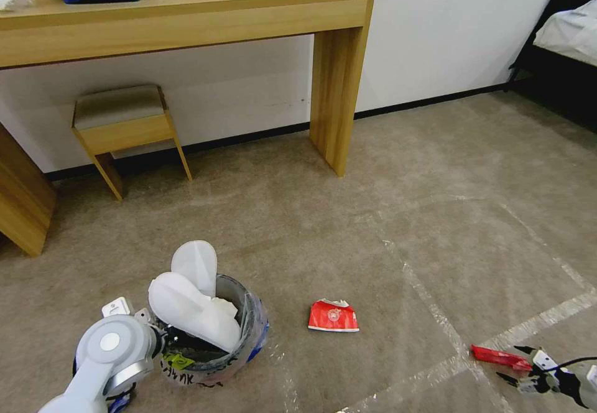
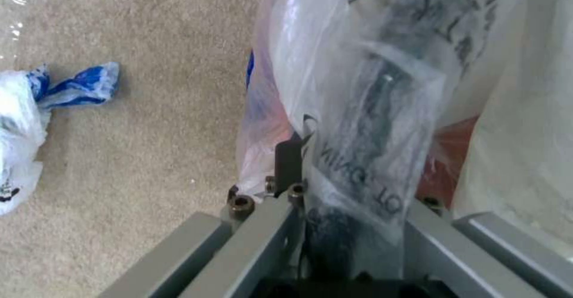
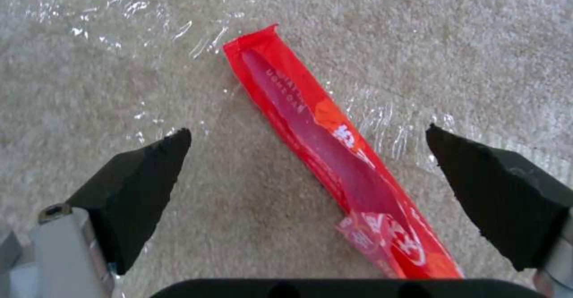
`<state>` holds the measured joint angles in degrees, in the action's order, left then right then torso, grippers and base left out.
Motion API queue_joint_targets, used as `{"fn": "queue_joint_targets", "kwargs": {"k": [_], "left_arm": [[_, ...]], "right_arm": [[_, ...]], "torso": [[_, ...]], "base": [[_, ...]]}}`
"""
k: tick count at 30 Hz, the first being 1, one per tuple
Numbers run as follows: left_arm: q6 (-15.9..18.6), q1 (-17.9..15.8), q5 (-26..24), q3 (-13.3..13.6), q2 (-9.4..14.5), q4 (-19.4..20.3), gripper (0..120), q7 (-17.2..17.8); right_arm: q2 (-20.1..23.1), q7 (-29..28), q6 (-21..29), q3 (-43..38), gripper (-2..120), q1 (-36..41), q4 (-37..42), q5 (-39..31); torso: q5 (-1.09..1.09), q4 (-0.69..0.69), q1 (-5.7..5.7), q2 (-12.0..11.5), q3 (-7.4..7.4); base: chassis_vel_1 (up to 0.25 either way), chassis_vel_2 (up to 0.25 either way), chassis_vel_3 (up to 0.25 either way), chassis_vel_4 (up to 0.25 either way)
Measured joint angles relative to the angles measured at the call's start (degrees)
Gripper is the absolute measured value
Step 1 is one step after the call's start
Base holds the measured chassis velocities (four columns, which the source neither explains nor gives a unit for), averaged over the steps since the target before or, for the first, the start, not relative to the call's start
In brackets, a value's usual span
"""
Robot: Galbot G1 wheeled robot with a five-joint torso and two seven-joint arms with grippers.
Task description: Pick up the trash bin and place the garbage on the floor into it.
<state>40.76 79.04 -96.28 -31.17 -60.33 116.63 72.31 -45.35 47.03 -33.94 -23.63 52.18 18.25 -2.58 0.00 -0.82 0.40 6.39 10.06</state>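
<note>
Low at the right edge of the head view, the right end effector (image 1: 521, 363) is hovering just over the floor (image 1: 385, 214) with its black fingers (image 3: 137, 186) spread wide apart and nothing between them. A long red wrapper (image 1: 499, 356) is lying flat on the carpet across a whitish tape line (image 1: 435, 313); in the right wrist view the red wrapper (image 3: 334, 155) is running lengthwise through the gap between the two fingertips, touching neither. One end is reaching back under the wrist and the other is pointing away. On the robot's left, the left end effector (image 2: 352, 199) is clamping the rim of the trash bin (image 1: 211, 338), its fingers pressing on the wall and the crinkled clear bag liner (image 2: 370, 123). Two white slipper soles (image 1: 193, 295) are standing up out of the bin, leaning over its rim. A squashed red carton (image 1: 333, 316) is lying on the floor between the bin and the wrapper, apart from both. In the left wrist view a knotted white and blue plastic bag (image 2: 36, 110) is lying on the carpet beside the bin. A wooden counter (image 1: 186, 21) is standing against the wall behind, with a small stool (image 1: 124, 120) tucked under it.
</note>
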Motion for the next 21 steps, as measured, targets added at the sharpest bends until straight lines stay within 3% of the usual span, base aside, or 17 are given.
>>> {"fn": "queue_joint_targets", "kwargs": {"k": [21], "left_arm": [[0.12,-0.29,0.37,0.34,0.22,-0.62,0,-0.42]], "right_arm": [[-1.58,-0.6,2.39,0.43,100,-0.07,0.01,-4.23]], "torso": [[0.0,0.0,0.0,0.0,0.0]], "base": [[0.0,0.0,0.0,0.0]]}}
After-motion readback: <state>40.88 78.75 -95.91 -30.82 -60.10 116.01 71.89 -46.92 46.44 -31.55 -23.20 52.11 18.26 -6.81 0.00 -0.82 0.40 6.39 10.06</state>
